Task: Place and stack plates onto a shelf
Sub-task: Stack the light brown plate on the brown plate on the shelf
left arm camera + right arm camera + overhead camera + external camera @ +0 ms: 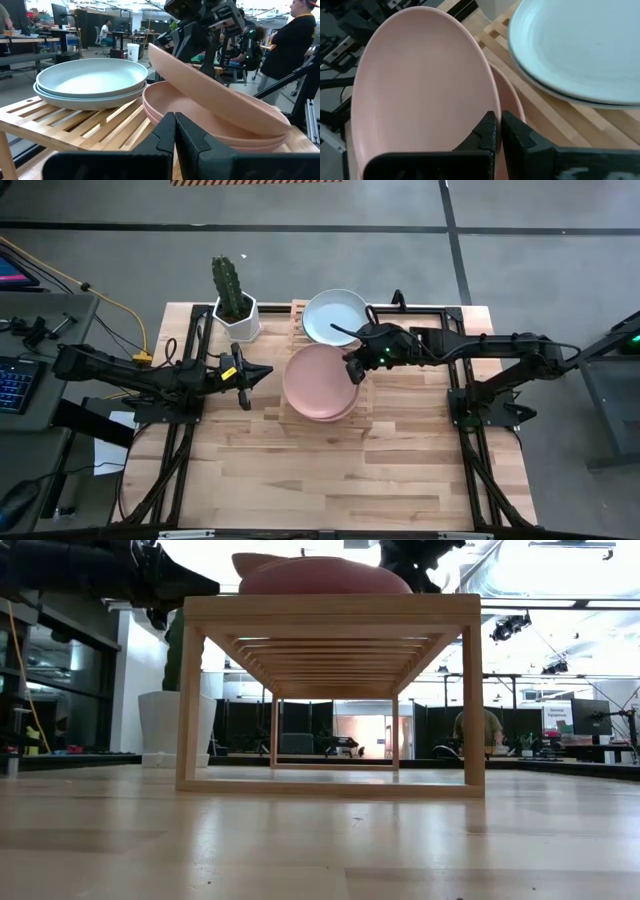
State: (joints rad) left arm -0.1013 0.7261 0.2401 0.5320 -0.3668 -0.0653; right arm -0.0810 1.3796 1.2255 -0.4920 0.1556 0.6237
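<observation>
The shelf (288, 412) of pale slats stands mid-table. Two light blue plates (335, 317) are stacked on its far half. On its near half lie pink plates (318, 408), and one more pink plate (220, 90) is tilted above them. My right gripper (354, 366) is shut on that plate at the shelf's right side. My left gripper (252, 375) is shut and holds nothing. It hovers just left of the shelf, pointing at it. In the low view the pink plates (320, 575) show on top of the shelf (330, 610). My right gripper pinches the tilted pink plate by its rim (492, 107) on the plate's right side, between the two fingers (520, 137), reaching down at a slant from the table's right. The held side is raised. The opposite, lower edge (280, 127) rests on the pink plates (175, 107) beneath.
A cactus in a white hexagonal pot (237, 315) stands at the shelf's far left corner. Bare tabletop (330, 470) lies on the near side of the shelf. A person (300, 35) stands in the room beyond the table's right side.
</observation>
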